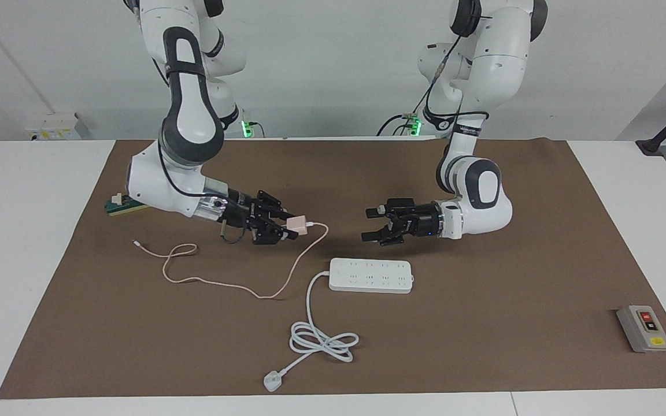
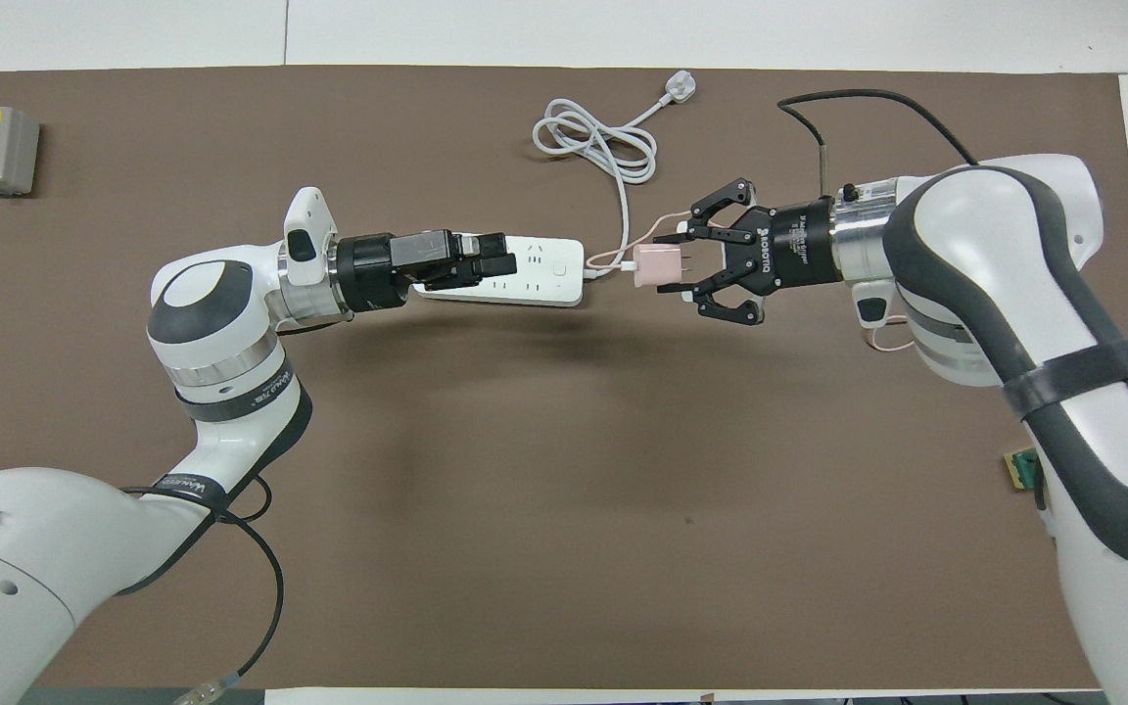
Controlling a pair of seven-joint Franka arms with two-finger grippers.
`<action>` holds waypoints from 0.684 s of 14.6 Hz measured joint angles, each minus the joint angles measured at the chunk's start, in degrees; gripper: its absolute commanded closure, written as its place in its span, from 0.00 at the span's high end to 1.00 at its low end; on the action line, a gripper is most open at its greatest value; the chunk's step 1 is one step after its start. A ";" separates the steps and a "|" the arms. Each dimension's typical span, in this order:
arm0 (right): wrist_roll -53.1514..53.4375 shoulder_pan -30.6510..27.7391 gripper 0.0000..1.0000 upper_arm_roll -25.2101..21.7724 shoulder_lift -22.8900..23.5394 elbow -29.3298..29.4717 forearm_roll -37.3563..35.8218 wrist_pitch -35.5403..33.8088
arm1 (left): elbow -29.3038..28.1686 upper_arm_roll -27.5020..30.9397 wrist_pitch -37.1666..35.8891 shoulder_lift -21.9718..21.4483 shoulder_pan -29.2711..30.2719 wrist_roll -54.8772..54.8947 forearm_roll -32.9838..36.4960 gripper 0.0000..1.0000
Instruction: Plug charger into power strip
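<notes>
Right jaws: your right gripper (image 1: pixel 288 229) is clamped on the small pale pink cube-shaped charger (image 1: pixel 297 225), in the air over the brown mat (image 1: pixel 483 346), prongs facing its wrist.
Left jaws: your left gripper (image 1: pixel 371 224) hangs spread and empty above the mat.
Strip: the long white power strip (image 1: pixel 371 275) lies mid-mat, toward the edge away from the robots.
Progress: you have charger lifted; aligning and plugging remain.
Count: one charger, one strip, one grey switch box (image 1: pixel 643 328), one green block (image 1: pixel 122 206).
</notes>
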 measured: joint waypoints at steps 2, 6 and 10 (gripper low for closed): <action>2.07 4.00 0.00 0.05 0.00 -0.28 2.62 5.01 | 0.00 -0.04 1.40 0.00 -1.19 0.03 -1.14 1.00; 4.45 9.75 0.00 0.09 0.22 -0.53 6.92 12.79 | 0.01 -0.05 2.97 0.00 -2.54 0.07 -2.13 1.00; 4.48 9.80 0.00 -0.15 0.36 -0.54 7.14 12.83 | 0.01 0.03 3.97 0.00 -2.55 0.07 -2.20 1.00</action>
